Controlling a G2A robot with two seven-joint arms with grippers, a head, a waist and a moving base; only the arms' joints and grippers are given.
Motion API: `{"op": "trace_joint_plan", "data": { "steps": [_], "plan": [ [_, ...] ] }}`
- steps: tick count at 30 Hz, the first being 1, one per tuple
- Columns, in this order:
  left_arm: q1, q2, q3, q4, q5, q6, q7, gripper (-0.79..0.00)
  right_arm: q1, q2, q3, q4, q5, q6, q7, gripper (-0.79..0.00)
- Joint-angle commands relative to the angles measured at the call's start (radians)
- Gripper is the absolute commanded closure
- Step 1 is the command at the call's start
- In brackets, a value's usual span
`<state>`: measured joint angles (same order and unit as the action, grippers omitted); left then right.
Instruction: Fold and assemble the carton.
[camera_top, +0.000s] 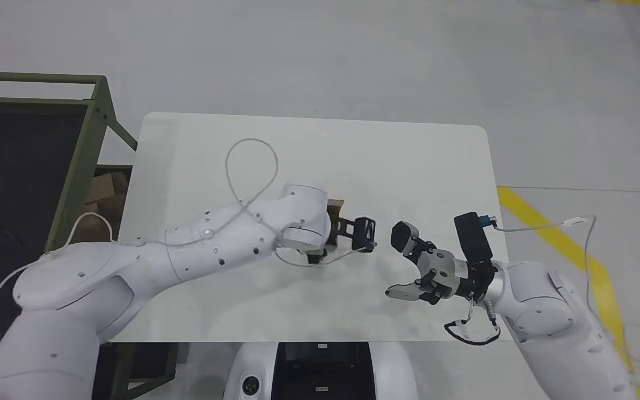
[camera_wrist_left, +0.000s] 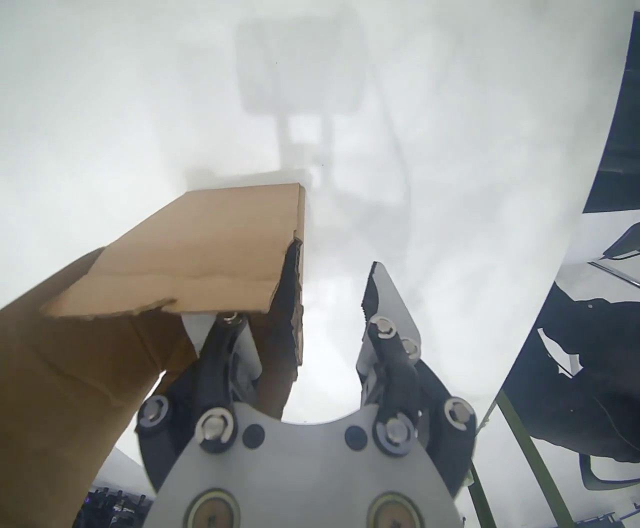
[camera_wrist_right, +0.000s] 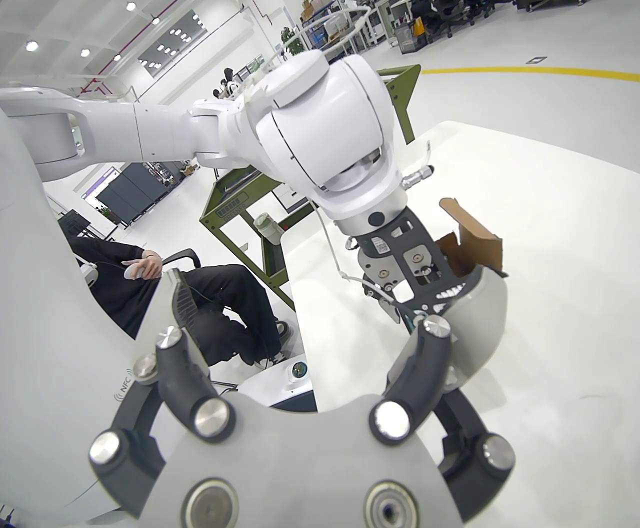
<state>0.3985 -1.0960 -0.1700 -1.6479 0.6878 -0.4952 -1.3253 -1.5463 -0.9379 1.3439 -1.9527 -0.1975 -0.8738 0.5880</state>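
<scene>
White table (camera_top: 200, 160); I see the brown corrugated carton (camera_wrist_left: 210, 245) part-folded, ragged-edged, lying over one side of open left jaws; right jaws wide, empty.

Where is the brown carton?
In the left wrist view, the carton lies over one finger of the left gripper, near the table's middle in the top view.

One brown carton (camera_wrist_left: 210, 240), one white table (camera_top: 400, 160), one green frame (camera_wrist_right: 235, 209), two pairs of jaws.

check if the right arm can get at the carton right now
Probably not directly: the left gripper sits between the open right gripper and the carton, which lies on its far side.
</scene>
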Motion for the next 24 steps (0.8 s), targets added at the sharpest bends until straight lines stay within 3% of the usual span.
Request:
{"op": "trace_joint_plan", "data": {
  "steps": [1,2,9,13,14,18,24],
  "plan": [
    [-0.015,0.015,0.0,-0.016,-0.028,0.001,0.0,-0.73,0.0,0.0,0.0,0.0,0.0,0.0,0.0,-0.785],
    [-0.021,0.028,0.0,-0.022,-0.049,-0.006,0.006,-0.785,0.0,0.0,0.0,0.0,0.0,0.0,0.0,-0.785],
    [-0.063,0.115,-0.007,-0.085,-0.117,-0.043,0.043,-0.785,0.0,0.0,0.0,0.0,0.0,0.0,0.0,-0.785],
    [-0.07,0.181,-0.06,-0.123,-0.16,-0.098,0.098,-0.785,0.0,0.0,0.0,0.0,0.0,0.0,0.0,-0.785],
    [-0.082,0.198,-0.098,-0.176,-0.211,-0.115,0.116,-0.785,0.0,0.0,0.0,0.0,0.0,0.0,0.0,-0.785],
    [-0.045,0.242,-0.152,-0.278,-0.241,-0.094,0.129,-0.785,-0.002,-0.001,-0.001,-0.003,-0.008,0.018,-0.01,-0.785],
    [0.025,0.299,-0.253,-0.353,-0.223,-0.074,0.214,-0.785,-0.001,-0.004,-0.008,-0.013,-0.054,0.111,-0.037,-0.785]
  ]
}}
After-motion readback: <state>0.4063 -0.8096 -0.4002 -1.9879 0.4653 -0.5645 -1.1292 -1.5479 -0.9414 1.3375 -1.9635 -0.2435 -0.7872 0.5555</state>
